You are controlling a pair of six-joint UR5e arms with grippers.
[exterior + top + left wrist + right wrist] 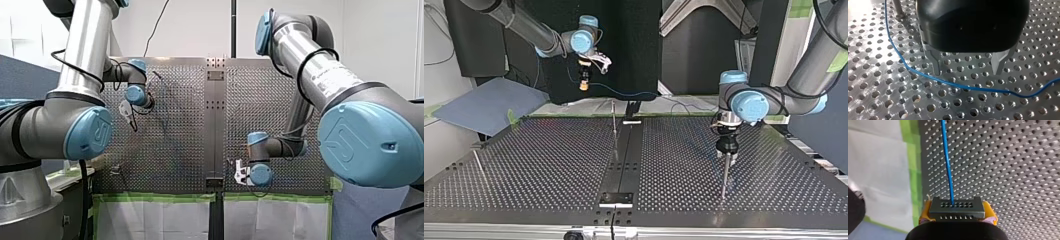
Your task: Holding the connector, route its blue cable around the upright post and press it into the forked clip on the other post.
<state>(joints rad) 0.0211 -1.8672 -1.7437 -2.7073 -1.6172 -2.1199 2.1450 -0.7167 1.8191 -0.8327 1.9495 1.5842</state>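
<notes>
My right gripper (958,216) is shut on a black connector (957,207), which sits between its yellow pads (990,213). The blue cable (947,162) runs straight ahead from the connector over the perforated table. In the top view my right gripper (584,84) hangs high at the back left, and the cable (624,92) trails to the right. My left gripper (968,68) is open just above the plate, its metal fingers (936,65) straddling nothing. The cable (960,86) crosses the plate just ahead of them. A thin upright post (724,175) stands beside my left gripper (727,152).
Another thin post (614,127) rises near the table's central dark strip (621,165), and a third rod (479,166) leans at the top view's left. A post's base (898,10) shows beside my left gripper. Green tape (911,165) edges the table next to white sheeting.
</notes>
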